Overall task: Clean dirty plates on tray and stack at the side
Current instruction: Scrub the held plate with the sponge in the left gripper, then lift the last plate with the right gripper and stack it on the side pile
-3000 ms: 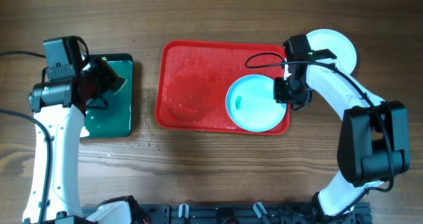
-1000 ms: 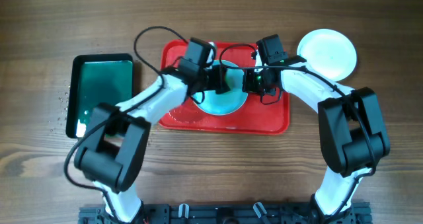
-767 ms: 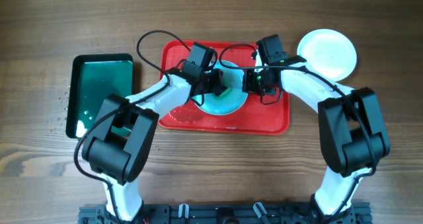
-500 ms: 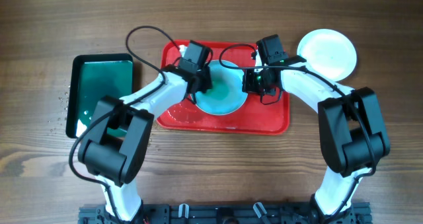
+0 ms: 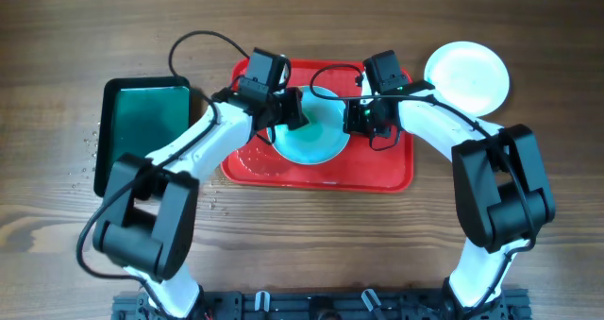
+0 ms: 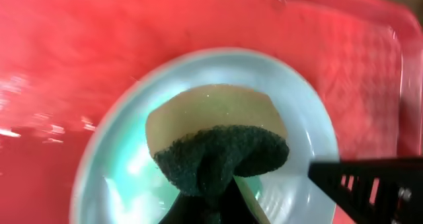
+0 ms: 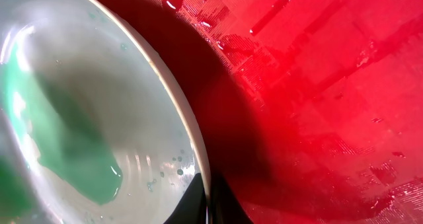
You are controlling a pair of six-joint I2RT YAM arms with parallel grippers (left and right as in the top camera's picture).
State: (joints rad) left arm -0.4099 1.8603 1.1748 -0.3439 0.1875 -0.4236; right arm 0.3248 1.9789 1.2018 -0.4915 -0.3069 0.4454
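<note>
A pale turquoise plate (image 5: 311,136) lies on the red tray (image 5: 377,174), wet with a teal smear (image 7: 73,151). My left gripper (image 5: 288,112) is shut on a sponge (image 6: 215,128), tan with a dark green scouring side, just above the plate (image 6: 291,112). My right gripper (image 5: 359,120) is shut on the plate's right rim (image 7: 188,125) and holds it over the tray (image 7: 330,85). Plates (image 5: 469,75) lie stacked on the table at the right, a white one on top; how many are under it is hidden.
A dark green tray (image 5: 142,131) holding liquid stands at the left. Water droplets lie on the wood beside it and on the red tray floor (image 6: 79,52). Arm cables loop over the tray's far edge.
The left arm has come from the green tray with the sponge to the plate. In the last second the sponge has moved left across the plate. The right gripper has kept its hold.
</note>
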